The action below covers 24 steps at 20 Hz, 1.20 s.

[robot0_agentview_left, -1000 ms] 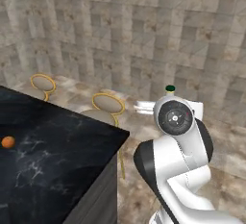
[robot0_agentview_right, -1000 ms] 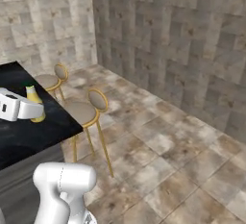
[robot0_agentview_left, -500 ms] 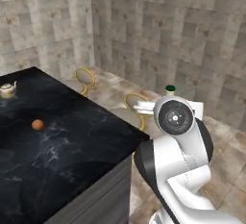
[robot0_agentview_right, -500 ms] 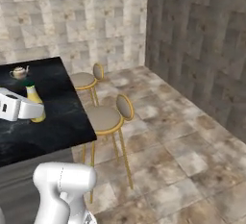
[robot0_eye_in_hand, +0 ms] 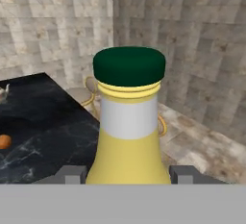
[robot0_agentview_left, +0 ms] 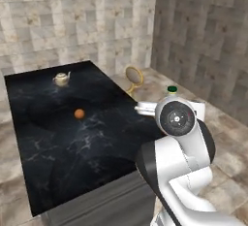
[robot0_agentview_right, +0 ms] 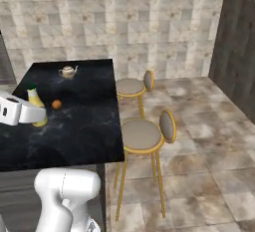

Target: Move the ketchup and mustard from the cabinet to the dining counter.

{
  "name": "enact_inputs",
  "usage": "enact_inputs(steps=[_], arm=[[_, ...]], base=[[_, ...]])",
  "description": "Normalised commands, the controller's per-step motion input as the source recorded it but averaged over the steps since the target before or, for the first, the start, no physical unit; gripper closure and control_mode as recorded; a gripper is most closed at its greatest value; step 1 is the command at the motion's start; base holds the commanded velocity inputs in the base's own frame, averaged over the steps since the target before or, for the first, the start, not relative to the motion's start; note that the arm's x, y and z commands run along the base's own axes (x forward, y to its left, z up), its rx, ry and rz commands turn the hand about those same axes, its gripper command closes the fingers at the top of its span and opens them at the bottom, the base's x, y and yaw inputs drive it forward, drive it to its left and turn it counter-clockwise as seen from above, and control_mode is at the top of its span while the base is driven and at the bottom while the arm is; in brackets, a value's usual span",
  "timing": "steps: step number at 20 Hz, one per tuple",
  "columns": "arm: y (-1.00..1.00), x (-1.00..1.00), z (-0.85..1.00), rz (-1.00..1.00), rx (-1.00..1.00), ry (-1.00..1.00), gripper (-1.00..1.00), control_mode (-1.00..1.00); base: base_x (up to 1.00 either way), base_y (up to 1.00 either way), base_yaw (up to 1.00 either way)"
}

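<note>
The mustard, a yellow squeeze bottle with a dark green cap, stood upright between the two dark finger tips of the gripper, which were closed partway against its lower body on either side and held it. In the right base view the mustard showed just beyond the white hand at the far left of the picture, held above the near left part of the dining counter; whether its base touched the marble could not be told. In the left base view only its green cap rose above the arm's white wrist, near the counter's right edge.

The dining counter's black, white-veined top carried a small orange ball near its middle and a cream-and-gold teapot toward its far end, both well apart from the bottle. In the right base view the orange ball lay just to the right of the mustard, and the teapot stood farther back.

Two round-seated stools with gold frames stood on the tiled floor along the counter's right side, the near stool just beside the counter's near corner and the far stool behind it.
</note>
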Motion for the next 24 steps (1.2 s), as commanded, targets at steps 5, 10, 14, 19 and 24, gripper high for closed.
enact_inputs(steps=[5,10,14,19,24], arm=[[0.0,0.0,0.0,0.0,0.0,0.0,1.0,1.0],[0.0,0.0,0.0,0.0,0.0,0.0,1.0,1.0],[0.0,0.0,0.0,0.0,0.0,0.0,1.0,1.0],[0.0,0.0,0.0,0.0,0.0,0.0,1.0,1.0],[0.0,0.0,0.0,0.0,0.0,0.0,1.0,1.0]], base=[[0.54,-0.09,0.49],[0.6,-0.18,0.45],[0.72,-0.29,0.41],[0.72,-0.34,0.39],[0.76,-0.38,0.37]])
